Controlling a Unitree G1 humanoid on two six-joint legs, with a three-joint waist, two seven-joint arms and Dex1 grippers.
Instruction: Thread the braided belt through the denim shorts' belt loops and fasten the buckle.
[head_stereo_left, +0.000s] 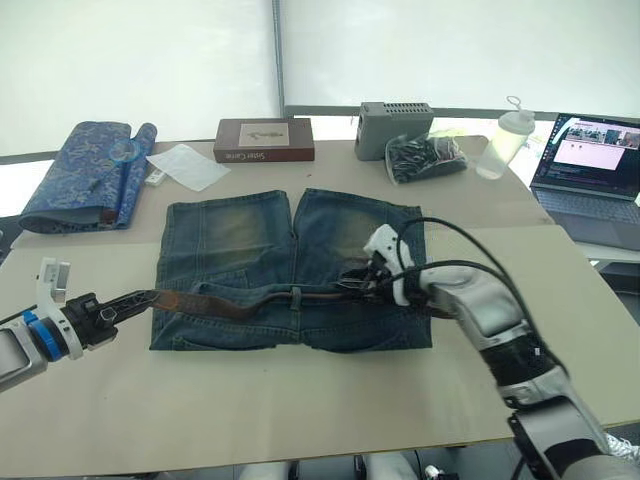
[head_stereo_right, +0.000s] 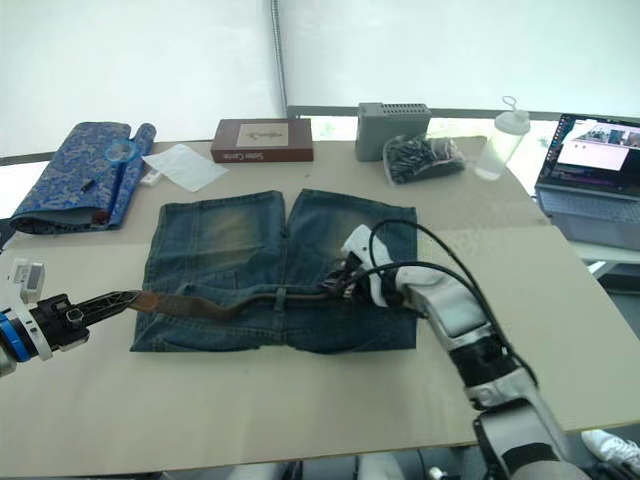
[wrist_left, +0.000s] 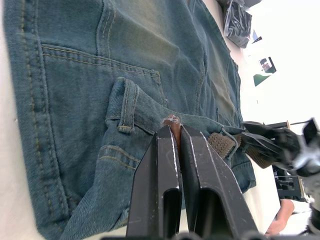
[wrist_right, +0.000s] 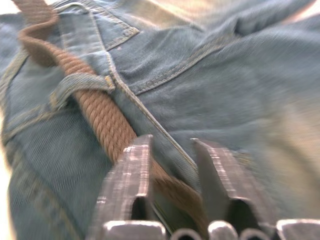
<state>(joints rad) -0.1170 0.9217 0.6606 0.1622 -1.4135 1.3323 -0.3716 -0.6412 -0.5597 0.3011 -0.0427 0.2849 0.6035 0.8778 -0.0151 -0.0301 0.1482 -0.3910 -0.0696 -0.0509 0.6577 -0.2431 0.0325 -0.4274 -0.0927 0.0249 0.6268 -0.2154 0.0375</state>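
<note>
Where the shorts (head_stereo_left: 290, 268) lie flat at the table (head_stereo_left: 300, 400) centre, you see the belt (head_stereo_left: 250, 300) running along the waistband, passing under a loop (wrist_right: 80, 84); the left gripper (wrist_left: 175, 145) is clamped on the belt end at the shorts' left edge; the right gripper (wrist_right: 170, 150) is moving, opening, over the waistband, its fingers straddling the belt right of centre.

Bright, even daylight comes from the white backdrop behind the table (head_stereo_left: 300, 400) — it is nearly blown out, and shadows on the tabletop are soft and faint. The laptop (head_stereo_left: 590, 170) screen glows pale. Both head views are fairly sharp. The right wrist view is smeared by blur across the denim shorts (wrist_right: 240, 75); the left wrist view is crisp, its far corner washed white.
</note>
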